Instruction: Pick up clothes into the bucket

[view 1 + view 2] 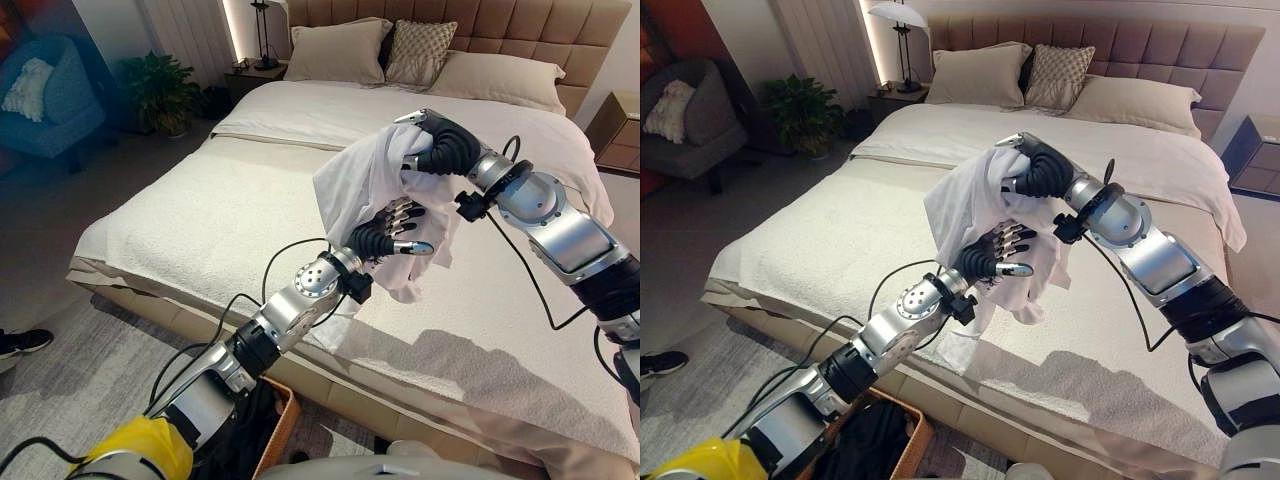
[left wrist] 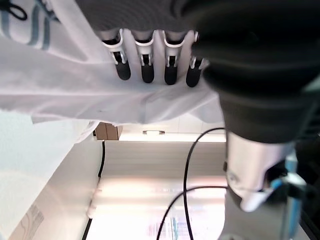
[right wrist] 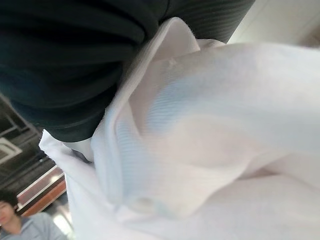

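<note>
A white garment [image 1: 365, 185] hangs in the air above the bed's near side. My right hand [image 1: 440, 145] is at its top, curled over the bunched cloth and shut on it; folds of that cloth [image 3: 210, 150] press against the hand's dark cover. My left hand [image 1: 392, 232] is lower down in front of the hanging part, its relaxed fingers [image 2: 145, 70] resting against the fabric and the thumb spread apart. A wicker basket [image 1: 912, 432] stands on the floor below my left arm, with dark clothing [image 1: 865, 445] in it.
The wide bed [image 1: 200, 230] with a cream cover lies ahead, pillows [image 1: 335, 50] at its headboard. A nightstand with a lamp [image 1: 902, 60], a plant [image 1: 160, 90] and an armchair [image 1: 45, 100] stand at the far left. A person's shoe [image 1: 20, 342] is on the floor at left.
</note>
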Tool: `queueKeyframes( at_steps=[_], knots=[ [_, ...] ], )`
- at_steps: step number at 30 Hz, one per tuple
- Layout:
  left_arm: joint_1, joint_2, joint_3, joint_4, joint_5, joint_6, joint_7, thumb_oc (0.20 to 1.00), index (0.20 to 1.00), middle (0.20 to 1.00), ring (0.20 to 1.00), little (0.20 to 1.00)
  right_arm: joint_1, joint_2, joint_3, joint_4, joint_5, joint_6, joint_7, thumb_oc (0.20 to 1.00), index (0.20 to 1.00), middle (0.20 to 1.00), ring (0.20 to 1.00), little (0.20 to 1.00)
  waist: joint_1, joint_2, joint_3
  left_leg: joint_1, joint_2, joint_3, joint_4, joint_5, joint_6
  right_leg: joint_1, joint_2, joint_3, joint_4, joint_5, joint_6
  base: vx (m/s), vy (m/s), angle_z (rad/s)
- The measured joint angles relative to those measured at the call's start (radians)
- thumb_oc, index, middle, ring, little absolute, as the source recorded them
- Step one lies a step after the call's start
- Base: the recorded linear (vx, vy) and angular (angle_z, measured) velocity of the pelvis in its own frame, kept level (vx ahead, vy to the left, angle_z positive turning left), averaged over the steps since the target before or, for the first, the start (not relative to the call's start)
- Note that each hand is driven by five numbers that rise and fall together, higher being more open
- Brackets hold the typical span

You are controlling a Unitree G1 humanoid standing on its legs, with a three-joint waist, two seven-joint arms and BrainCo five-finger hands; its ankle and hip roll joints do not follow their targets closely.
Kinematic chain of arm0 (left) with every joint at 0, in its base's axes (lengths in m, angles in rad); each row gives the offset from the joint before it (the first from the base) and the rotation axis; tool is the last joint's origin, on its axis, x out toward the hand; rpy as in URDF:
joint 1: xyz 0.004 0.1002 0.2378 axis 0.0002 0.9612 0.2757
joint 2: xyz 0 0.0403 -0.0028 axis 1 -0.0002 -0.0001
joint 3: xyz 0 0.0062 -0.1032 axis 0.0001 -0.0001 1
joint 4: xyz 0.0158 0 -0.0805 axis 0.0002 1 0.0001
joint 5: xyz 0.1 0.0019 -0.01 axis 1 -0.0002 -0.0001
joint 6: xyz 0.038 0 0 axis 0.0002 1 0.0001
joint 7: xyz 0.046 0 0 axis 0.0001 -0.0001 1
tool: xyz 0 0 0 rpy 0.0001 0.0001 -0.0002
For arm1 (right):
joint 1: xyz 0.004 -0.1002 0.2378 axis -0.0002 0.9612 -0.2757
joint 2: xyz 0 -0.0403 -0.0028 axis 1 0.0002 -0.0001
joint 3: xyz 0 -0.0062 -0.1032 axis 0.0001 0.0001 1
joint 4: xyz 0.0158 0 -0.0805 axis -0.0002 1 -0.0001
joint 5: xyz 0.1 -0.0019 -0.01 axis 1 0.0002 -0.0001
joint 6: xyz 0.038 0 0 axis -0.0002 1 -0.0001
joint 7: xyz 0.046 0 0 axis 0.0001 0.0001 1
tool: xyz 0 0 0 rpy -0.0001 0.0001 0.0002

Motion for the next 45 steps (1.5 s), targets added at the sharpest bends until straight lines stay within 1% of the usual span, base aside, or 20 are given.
queueKeyframes(
  at_steps=[6, 12, 14, 18, 23, 25, 26, 27, 29, 30, 31, 33, 36, 37, 38, 39, 40, 42, 43, 45],
  knots=[
    [0.0, 0.005, 0.001, -0.001, 0.001, 0.0, 0.007, 1.0, 1.0, 1.0, 1.0, 1.0, 0.009, -0.001, -0.009, -0.008, 0.0, -0.002, -0.003, 0.2, 0.2, 0.2, 0.2, 0.2, 0.001, 0.0, 0.0, 0.001, 0.0, 0.0, -0.001, 0.0, 0.0, 0.001, 0.0, 0.0, 0.0, 0.0, 0.0, 0.0, 0.0, 0.0],
    [0.0, 0.037, -0.003, -0.02, 0.001, 0.002, -0.031, 1.0, 1.0, 1.0, 1.0, 1.0, 0.016, -0.001, -0.016, -0.007, -0.002, -0.009, -0.007, 0.2, 0.2, 0.2, 0.2, 0.2, 0.001, 0.0, 0.0, 0.004, 0.001, 0.0, -0.003, 0.0, 0.0, 0.007, 0.001, 0.0, -0.008, 0.003, 0.001, 0.0, 0.0, 0.0],
    [0.0, 0.054, -0.007, -0.034, 0.001, 0.014, -0.049, 1.0, 1.0, 1.0, 1.0, 1.0, 0.016, -0.001, -0.016, 0.003, -0.006, -0.01, -0.012, 0.2, 0.2, 0.2, 0.2, 0.2, 0.002, 0.0, 0.0, 0.013, 0.0, 0.0, -0.006, 0.0, 0.0, 0.016, 0.002, 0.0, -0.016, 0.004, 0.001, 0.0, 0.0, 0.0],
    [-0.001, 0.133, -0.029, -0.147, 0.001, 0.024, -0.092, 1.0, 1.0, 1.0, 1.0, 1.0, 0.016, -0.002, -0.039, 0.024, -0.045, -0.013, -0.023, 0.2, 0.2, 0.2, 0.2, 0.2, 0.002, -0.001, 0.0, 0.016, 0.0, -0.001, -0.01, 0.0, 0.0, 0.021, 0.003, 0.0, -0.022, 0.008, 0.002, 0.0, 0.0, 0.0],
    [0.001, 0.221, -0.043, -0.219, -0.002, 0.027, -0.144, 1.0, 1.0, 1.0, 1.0, 1.0, 0.016, -0.01, -0.049, 0.072, -0.083, -0.02, -0.025, 0.2, 0.2, 0.2, 0.2, 0.2, 0.014, -0.002, 0.0, 0.021, 0.001, -0.001, -0.011, 0.0, 0.0, 0.031, 0.004, -0.002, -0.033, 0.009, 0.003, 0.0, 0.0, 0.0],
    [0.004, 0.305, -0.043, -0.316, -0.024, 0.028, -0.174, 1.0, 1.0, 1.0, 1.0, 1.0, 0.016, -0.023, -0.049, 0.121, -0.089, -0.02, -0.026, 0.2, 0.2, 0.2, 0.2, 0.2, 0.021, -0.004, 0.0, 0.021, 0.001, -0.002, -0.012, -0.001, 0.0, 0.034, 0.006, -0.003, -0.041, 0.013, 0.001, 0.0, 0.0, 0.0],
    [0.004, 0.327, -0.042, -0.339, -0.03, 0.028, -0.181, 1.0, 1.0, 1.0, 1.0, 1.0, 0.016, -0.029, -0.049, 0.132, -0.092, -0.02, -0.026, 0.2, 0.2, 0.2, 0.2, 0.2, 0.021, -0.004, 0.0, 0.021, 0.002, -0.002, -0.012, -0.001, 0.0, 0.035, 0.006, -0.003, -0.041, 0.014, 0.002, 0.0, 0.0, 0.0],
    [0.004, 0.376, -0.04, -0.392, -0.06, 0.028, -0.196, 1.0, 1.0, 1.0, 1.0, 1.0, 0.016, -0.046, -0.049, 0.153, -0.094, -0.019, -0.027, 0.2, 0.2, 0.2, 0.2, 0.2, 0.027, -0.004, 0.0, 0.021, 0.002, -0.002, -0.012, -0.001, 0.0, 0.036, 0.006, -0.003, -0.043, 0.014, 0.002, 0.0, 0.0, 0.0],
    [0.004, 0.413, -0.038, -0.434, -0.103, 0.028, -0.208, 1.0, 1.0, 1.0, 1.0, 1.0, 0.016, -0.059, -0.049, 0.173, -0.101, -0.019, -0.027, 0.2, 0.2, 0.2, 0.2, 0.2, 0.033, -0.005, 0.0, 0.022, 0.001, -0.002, -0.012, -0.001, 0.0, 0.037, 0.006, -0.003, -0.045, 0.014, 0.002, 0.0, 0.0, 0.0],
    [0.011, 0.433, -0.03, -0.468, -0.134, 0.028, -0.221, 1.0, 1.0, 1.0, 1.0, 1.0, 0.016, -0.068, -0.049, 0.184, -0.101, -0.019, -0.027, 0.2, 0.2, 0.2, 0.2, 0.2, 0.043, -0.005, 0.0, 0.021, 0.001, -0.002, -0.012, -0.001, 0.0, 0.037, 0.006, -0.003, -0.046, 0.016, 0.001, 0.0, 0.0, 0.0],
    [0.023, 0.44, -0.015, -0.488, -0.14, 0.027, -0.225, 1.0, 1.0, 1.0, 1.0, 1.0, 0.016, -0.071, -0.049, 0.187, -0.101, -0.019, -0.027, 0.2, 0.2, 0.2, 0.2, 0.2, 0.043, -0.005, 0.0, 0.021, 0.001, -0.002, -0.012, -0.001, 0.0, 0.037, 0.007, -0.003, -0.047, 0.016, 0.001, 0.0, 0.0, 0.0],
    [0.079, 0.441, 0.052, -0.525, -0.166, 0.019, -0.227, 1.0, 1.0, 1.0, 1.0, 1.0, 0.017, -0.074, -0.049, 0.205, -0.101, -0.019, -0.027, 0.2, 0.2, 0.2, 0.2, 0.2, 0.048, -0.008, 0.001, 0.025, 0.002, -0.004, -0.013, -0.001, -0.001, 0.045, 0.008, -0.006, -0.053, 0.016, 0.001, 0.01, -0.004, 0.04],
    [0.205, 0.429, 0.174, -0.568, -0.177, 0.005, -0.222, 1.0, 1.0, 1.0, 1.0, 1.0, 0.058, -0.074, -0.068, 0.201, -0.102, -0.019, -0.027, 0.2, 0.2, 0.2, 0.2, 0.2, 0.053, -0.015, 0.002, 0.031, 0.004, -0.011, -0.014, -0.004, -0.005, 0.055, 0.009, -0.012, -0.055, 0.015, 0.001, 0.02, -0.015, 0.05],
    [0.295, 0.381, 0.295, -0.605, -0.164, -0.006, -0.207, 1.0, 1.0, 1.0, 1.0, 1.0, 0.122, -0.07, -0.128, 0.173, -0.111, -0.021, -0.028, 0.2, 0.2, 0.2, 0.2, 0.2, 0.06, -0.021, 0.005, 0.032, 0.005, -0.011, -0.013, -0.007, -0.007, 0.055, 0.01, -0.011, -0.056, 0.013, 0.0, 0.0, 0.0, 0.0],
    [0.341, 0.348, 0.355, -0.615, -0.134, -0.039, -0.173, 1.0, 1.0, 1.0, 1.0, 1.0, 0.171, -0.07, -0.163, 0.16, -0.122, -0.021, -0.032, 0.2, 0.2, 0.2, 0.2, 0.2, 0.068, -0.026, 0.007, 0.03, 0.005, -0.013, -0.012, -0.007, -0.008, 0.056, 0.011, -0.013, -0.055, 0.013, 0.0, 0.03, -0.029, 0.04],
    [0.417, 0.288, 0.474, -0.632, -0.049, -0.079, -0.116, 1.0, 1.0, 1.0, 1.0, 1.0, 0.261, -0.07, -0.239, 0.133, -0.141, -0.02, -0.034, 0.2, 0.2, 0.2, 0.2, 0.2, 0.071, -0.034, 0.011, 0.034, 0.006, -0.017, -0.012, -0.007, -0.008, 0.06, 0.012, -0.016, -0.057, 0.012, -0.001, 0.03, -0.021, 0.12],
    [0.458, 0.279, 0.553, -0.649, 0.036, -0.106, -0.049, 1.0, 1.0, 1.0, 1.0, 1.0, 0.3, -0.067, -0.264, 0.132, -0.147, -0.013, -0.036, 0.2, 0.2, 0.2, 0.2, 0.2, 0.079, -0.043, 0.011, 0.03, 0.006, -0.024, -0.011, -0.007, -0.008, 0.06, 0.011, -0.022, -0.057, 0.011, -0.001, 0.04, -0.02, 0.12],
    [0.476, 0.259, 0.597, -0.666, 0.09, -0.141, 0.007, 1.0, 1.0, 1.0, 1.0, 1.0, 0.315, -0.061, -0.274, 0.133, -0.15, -0.012, -0.044, 0.2, 0.2, 0.2, 0.2, 0.2, 0.077, -0.05, 0.012, 0.03, 0.005, -0.026, -0.012, -0.008, -0.008, 0.06, 0.01, -0.024, -0.056, 0.01, -0.001, 0.03, -0.003, 0.07],
    [0.475, 0.256, 0.604, -0.679, 0.122, -0.165, 0.042, 1.0, 1.0, 1.0, 1.0, 1.0, 0.315, -0.053, -0.277, 0.134, -0.149, -0.013, -0.045, 0.2, 0.2, 0.2, 0.2, 0.2, 0.079, -0.055, 0.011, 0.029, 0.004, -0.028, -0.012, -0.008, -0.008, 0.061, 0.009, -0.024, -0.056, 0.01, -0.001, 0.0, 0.0, 0.0],
    [0.475, 0.256, 0.593, -0.683, 0.16, -0.179, 0.062, 1.0, 1.0, 1.0, 1.0, 1.0, 0.315, -0.038, -0.281, 0.129, -0.149, -0.019, -0.055, 0.2, 0.2, 0.2, 0.2, 0.2, 0.08, -0.061, 0.011, 0.03, 0.002, -0.028, -0.013, -0.01, -0.007, 0.062, 0.007, -0.024, -0.055, 0.01, 0.0, 0.0, 0.0, 0.0]
  ],
)
